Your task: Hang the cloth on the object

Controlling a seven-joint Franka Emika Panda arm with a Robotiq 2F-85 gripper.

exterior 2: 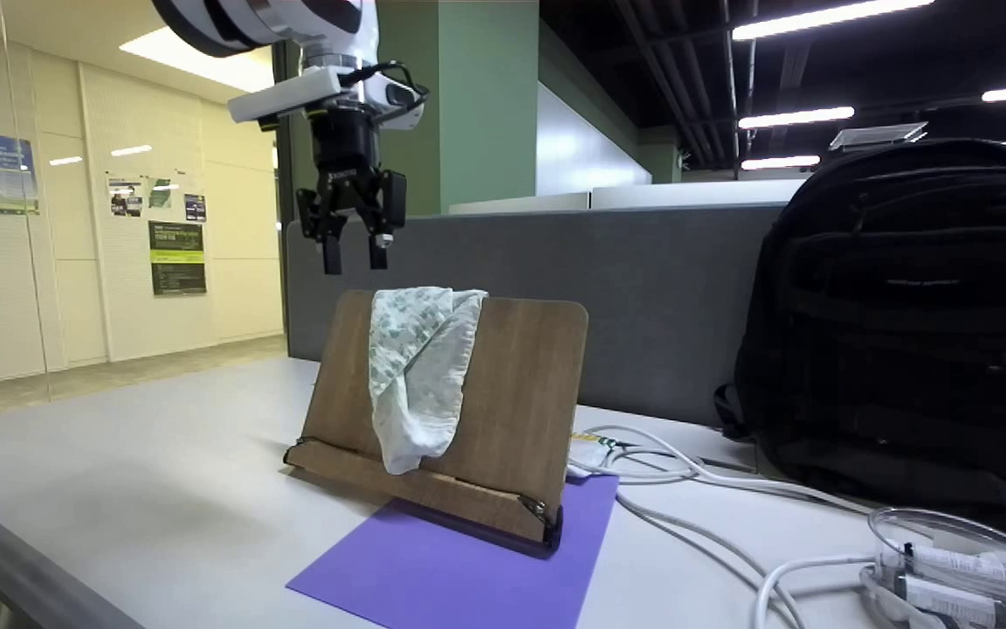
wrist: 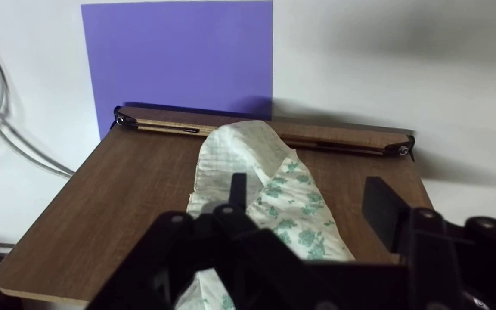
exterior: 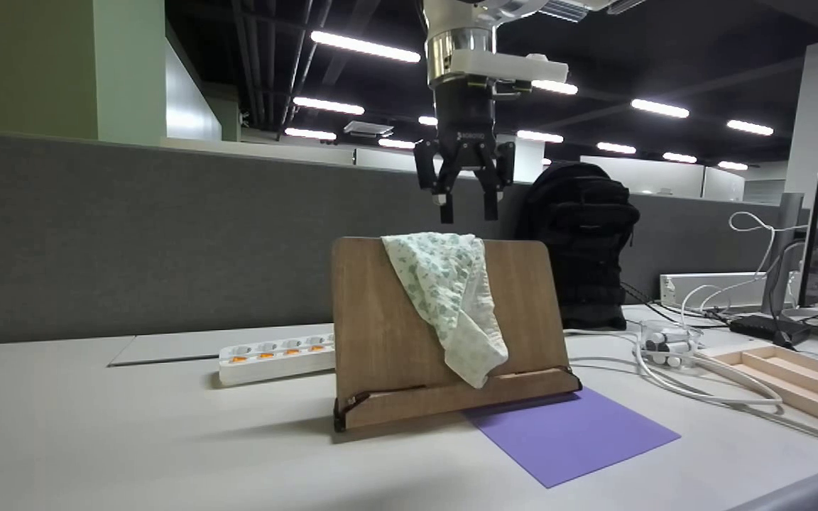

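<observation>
A white cloth with green floral print hangs over the top edge of a tilted wooden stand. In another exterior view the cloth falls down the front of the stand, its lower end near the front ledge. My gripper is open and empty, above the stand's top edge and apart from the cloth; it also shows in an exterior view. In the wrist view the gripper's fingers are spread wide, with the cloth and stand below. The cloth's back part is mostly hidden.
A purple sheet lies partly under the stand. A white power strip is behind it. A black backpack stands against the grey partition. White cables, a clear bowl and a wooden tray are to the side.
</observation>
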